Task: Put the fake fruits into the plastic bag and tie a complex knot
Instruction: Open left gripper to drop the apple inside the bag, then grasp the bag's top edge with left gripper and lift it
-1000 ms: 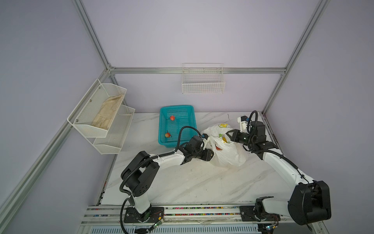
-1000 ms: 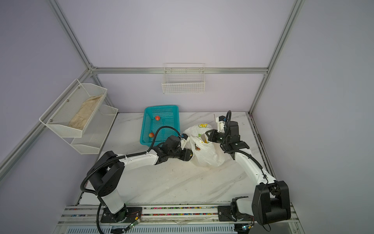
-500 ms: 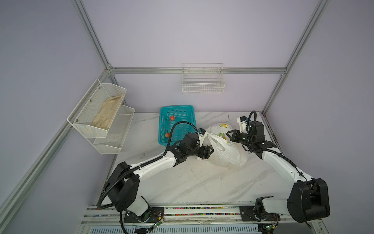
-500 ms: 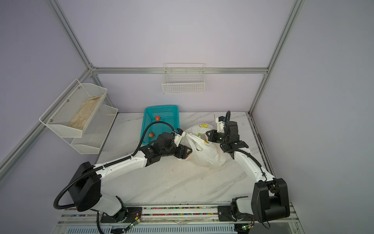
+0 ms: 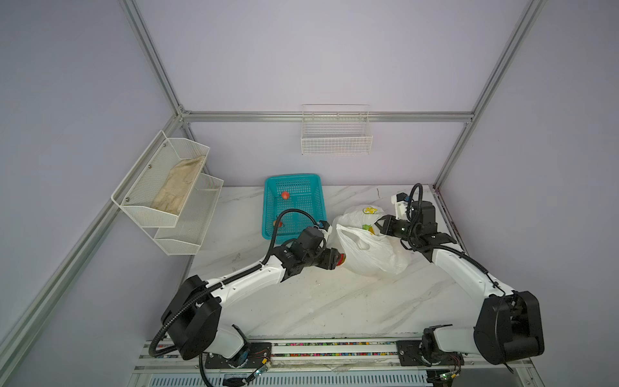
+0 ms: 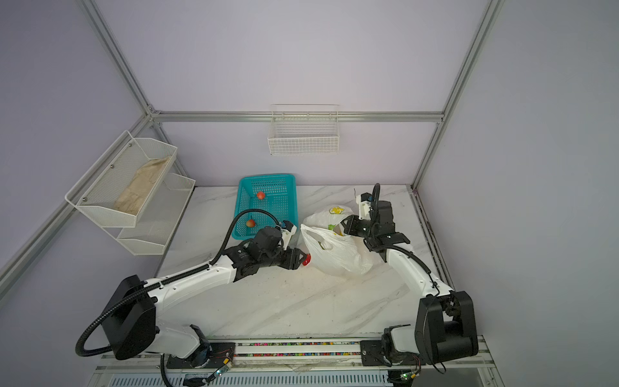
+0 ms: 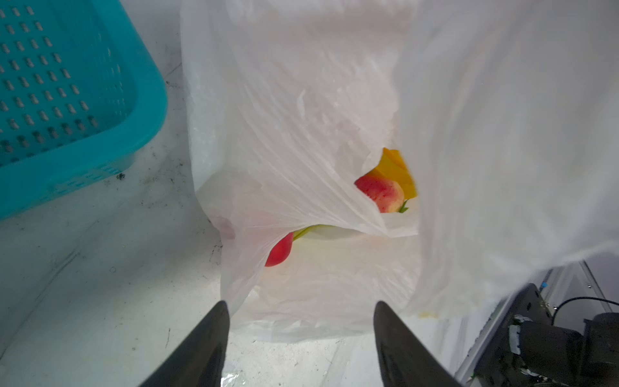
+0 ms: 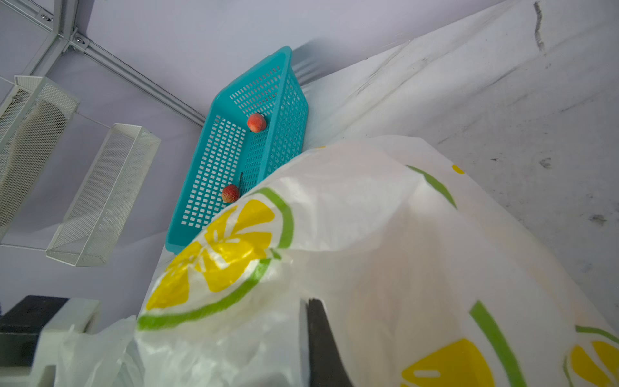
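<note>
While the right end effector (image 5: 381, 225) clamps the plastic bag (image 5: 371, 254) at 2 o'clock, I'd back the left end effector (image 7: 300, 306), jaws apart, off slowly.

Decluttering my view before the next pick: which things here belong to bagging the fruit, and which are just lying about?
Job: bag, fruits inside it, two red fruits in the teal basket.
Lying about: cloth, wall shelves, wire basket.
</note>
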Motion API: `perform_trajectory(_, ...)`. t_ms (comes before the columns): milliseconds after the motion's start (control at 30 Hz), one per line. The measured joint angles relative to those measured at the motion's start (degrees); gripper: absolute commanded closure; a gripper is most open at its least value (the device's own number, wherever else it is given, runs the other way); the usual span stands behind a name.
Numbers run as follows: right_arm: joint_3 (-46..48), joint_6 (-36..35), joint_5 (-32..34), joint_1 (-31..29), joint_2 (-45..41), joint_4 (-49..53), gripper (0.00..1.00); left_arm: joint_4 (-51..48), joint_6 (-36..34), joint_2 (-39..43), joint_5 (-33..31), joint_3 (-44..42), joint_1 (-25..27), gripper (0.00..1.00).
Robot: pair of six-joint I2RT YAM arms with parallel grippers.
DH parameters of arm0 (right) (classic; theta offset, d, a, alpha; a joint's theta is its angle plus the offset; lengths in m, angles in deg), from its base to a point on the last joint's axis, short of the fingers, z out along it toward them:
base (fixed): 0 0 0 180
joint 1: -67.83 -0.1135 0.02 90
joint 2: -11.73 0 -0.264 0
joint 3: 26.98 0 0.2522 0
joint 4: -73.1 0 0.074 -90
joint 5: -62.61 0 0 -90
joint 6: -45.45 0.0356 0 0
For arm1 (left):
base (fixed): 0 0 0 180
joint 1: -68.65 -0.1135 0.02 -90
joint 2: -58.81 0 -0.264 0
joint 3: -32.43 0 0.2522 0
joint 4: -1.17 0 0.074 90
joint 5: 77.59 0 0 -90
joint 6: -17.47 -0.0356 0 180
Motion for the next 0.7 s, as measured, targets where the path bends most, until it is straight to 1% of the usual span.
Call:
perform_trajectory(167,0.0,0.0,0.0,0.0,-0.02,0.0,0.94,-0.26,0.39,-4.37,-0.94,0.0,0.0,0.34)
perform_trajectory(300,0.0,0.0,-0.02,0.0,-0.02,0.0,0.94,0.33,0.39,-6.97,-2.73,0.0,0.0,0.37)
perform_trajectory(400,0.0,-0.04,-0.02,0.0,-0.09,0.02,0.94,1.14,0.44,-8.68,-3.76,0.02,0.0,0.42)
perform_trajectory(433,0.0,-0.07,-0.02,0.0,-0.13,0.02,0.94,1.31,0.46,-9.2,-3.87,0.02,0.0,0.44)
perform_trajectory(533,0.0,-0.22,-0.02,0.0,-0.31,0.0,0.94,1.99,1.05,-11.04,-3.82,0.02,0.0,0.58)
perform_trajectory(633,0.0,-0.28,0.0,0.0,-0.33,0.02,0.94,2.27,1.38,-11.61,-3.02,0.02,0.0,0.76)
perform_trajectory(700,0.0,-0.33,0.02,0.0,-0.35,0.02,0.94,3.28,1.03,-11.28,-1.68,0.02,0.0,0.86)
